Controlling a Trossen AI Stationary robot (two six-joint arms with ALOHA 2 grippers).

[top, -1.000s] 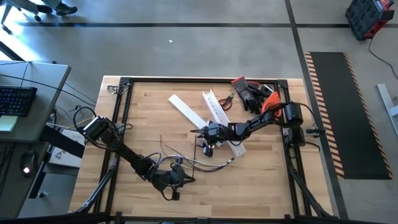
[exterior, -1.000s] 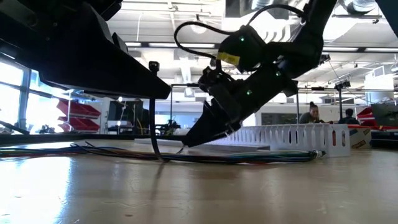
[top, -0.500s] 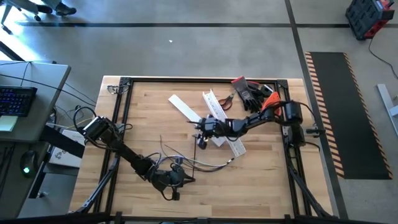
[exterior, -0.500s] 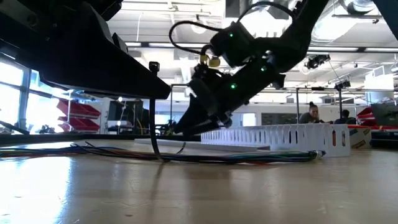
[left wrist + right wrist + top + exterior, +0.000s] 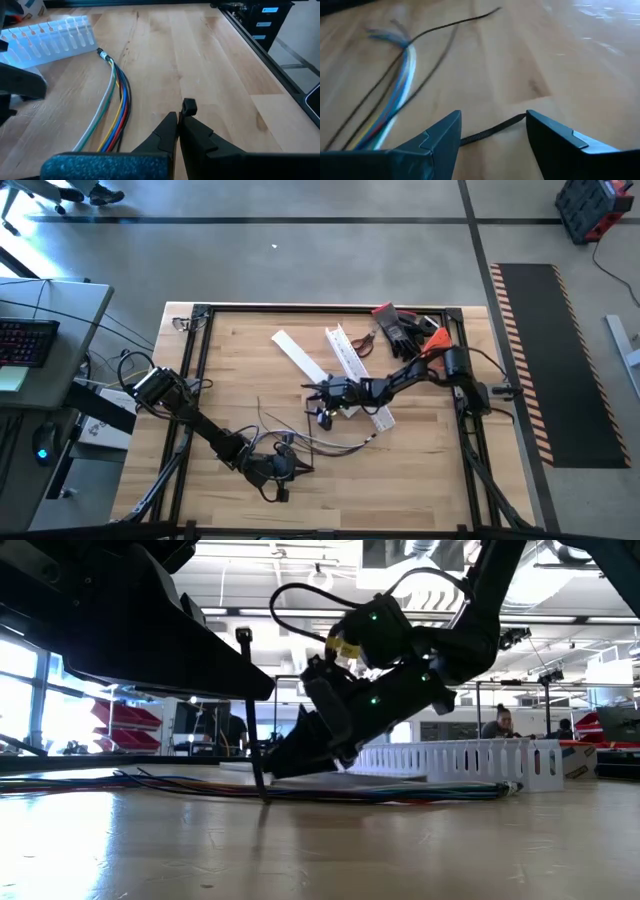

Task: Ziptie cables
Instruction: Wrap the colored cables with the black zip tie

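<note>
The cables (image 5: 335,448) lie as a loose coloured bundle on the wood, also visible in the left wrist view (image 5: 112,110) and low view (image 5: 400,792). My left gripper (image 5: 290,470) sits near the table's near edge beside the bundle, shut on a black zip tie (image 5: 252,720) that stands upright. My right gripper (image 5: 318,398) hovers low over the table's middle, open. A black ribbed strap (image 5: 492,129) lies on the wood between its fingers without touching them. The cables' end (image 5: 400,70) lies just beyond. My left gripper (image 5: 178,117) pinches the zip tie between its two shut fingers. The tie's small square head (image 5: 188,106) sticks out just past the fingertips. In the low view the strap stands upright, and its lower end (image 5: 262,792) reaches the table.
A white slotted channel (image 5: 352,365) and a flat white strip (image 5: 298,355) lie at the table's far middle, right behind my right arm. Gloves and hand tools (image 5: 400,325) sit in the far right corner. A black frame (image 5: 200,315) rims the table.
My right gripper has moved slightly toward the table's left, still over bare wood. It rose a little on the way, then dropped low again with its fingers lying flatter. My left gripper and the cables have stayed put.
</note>
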